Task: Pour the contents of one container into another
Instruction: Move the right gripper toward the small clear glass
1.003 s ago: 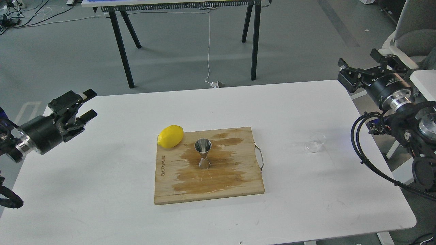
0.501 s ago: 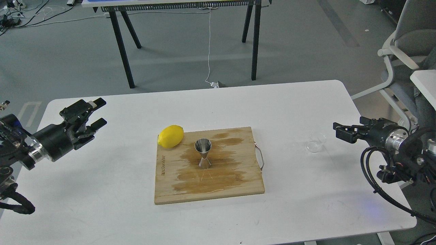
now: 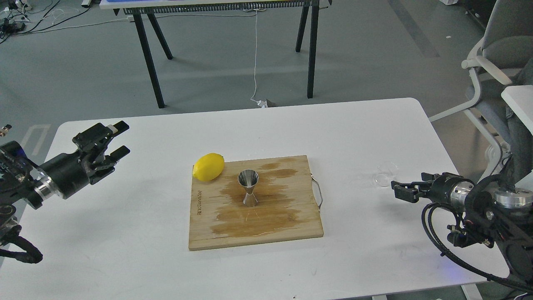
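Left gripper (image 3: 118, 138) hangs spread and empty over the table's left side. Jigger (image 3: 248, 188) stands upright mid-board. Cup (image 3: 386, 173) sits right of the board, just far-left of your right gripper (image 3: 397, 189), the nearer one; fingers parted, empty.

Small clear thin-walled glass cup (image 3: 386, 175) stands upright on the white table (image 3: 137, 233), right of the wooden cutting board (image 3: 208, 233) and well apart from it, near the table's right edge; contents cannot be told. Small shiny stainless-steel hourglass jigger (image 3: 249, 188) stands upright near the board's middle, wide mouth up, narrow waist, base on a dark wet-looking stain. It sits just right of and nearer than the yellow lemon (image 3: 208, 167), not touching it.
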### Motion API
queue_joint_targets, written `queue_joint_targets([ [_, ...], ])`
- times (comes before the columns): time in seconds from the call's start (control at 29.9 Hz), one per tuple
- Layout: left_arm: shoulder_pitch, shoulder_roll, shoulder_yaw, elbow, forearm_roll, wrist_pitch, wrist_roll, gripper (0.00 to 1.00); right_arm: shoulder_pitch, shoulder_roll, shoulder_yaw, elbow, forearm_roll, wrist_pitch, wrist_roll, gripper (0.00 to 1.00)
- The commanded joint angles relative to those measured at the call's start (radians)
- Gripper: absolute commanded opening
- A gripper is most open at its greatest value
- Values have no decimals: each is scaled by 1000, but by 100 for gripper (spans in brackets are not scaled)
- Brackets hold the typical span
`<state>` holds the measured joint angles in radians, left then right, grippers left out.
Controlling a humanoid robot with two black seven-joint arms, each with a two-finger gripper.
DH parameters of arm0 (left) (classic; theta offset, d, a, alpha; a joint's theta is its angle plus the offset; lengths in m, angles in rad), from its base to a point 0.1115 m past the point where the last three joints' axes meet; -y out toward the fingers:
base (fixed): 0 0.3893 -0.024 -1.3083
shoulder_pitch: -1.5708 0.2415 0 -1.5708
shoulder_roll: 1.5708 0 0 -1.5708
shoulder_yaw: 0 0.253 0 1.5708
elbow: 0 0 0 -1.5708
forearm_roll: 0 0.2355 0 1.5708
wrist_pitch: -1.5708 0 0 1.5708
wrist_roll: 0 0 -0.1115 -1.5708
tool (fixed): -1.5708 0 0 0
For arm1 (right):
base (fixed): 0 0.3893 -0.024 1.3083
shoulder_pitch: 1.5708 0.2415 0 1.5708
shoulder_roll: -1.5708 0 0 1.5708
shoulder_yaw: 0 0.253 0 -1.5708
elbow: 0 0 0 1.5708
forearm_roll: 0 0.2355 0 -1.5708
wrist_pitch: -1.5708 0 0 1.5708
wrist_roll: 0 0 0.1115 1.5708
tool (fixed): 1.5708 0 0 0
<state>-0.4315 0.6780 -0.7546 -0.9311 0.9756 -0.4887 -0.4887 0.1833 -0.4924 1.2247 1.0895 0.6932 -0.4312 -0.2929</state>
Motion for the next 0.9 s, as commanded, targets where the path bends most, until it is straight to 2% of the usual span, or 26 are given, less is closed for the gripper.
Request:
queue_joint_targets([
  [0.0,0,0,0,0,0,0,0,93,7,14,-2,-28,-12,2,0,97],
  [0.47,11,-6,0,0,1,0,0,93,90,121,-22,-134,-96,2,-2,97],
  [0.87,11,-6,0,2,3,0,0,93,159,141,-24,-194,-98,8,-2,98],
])
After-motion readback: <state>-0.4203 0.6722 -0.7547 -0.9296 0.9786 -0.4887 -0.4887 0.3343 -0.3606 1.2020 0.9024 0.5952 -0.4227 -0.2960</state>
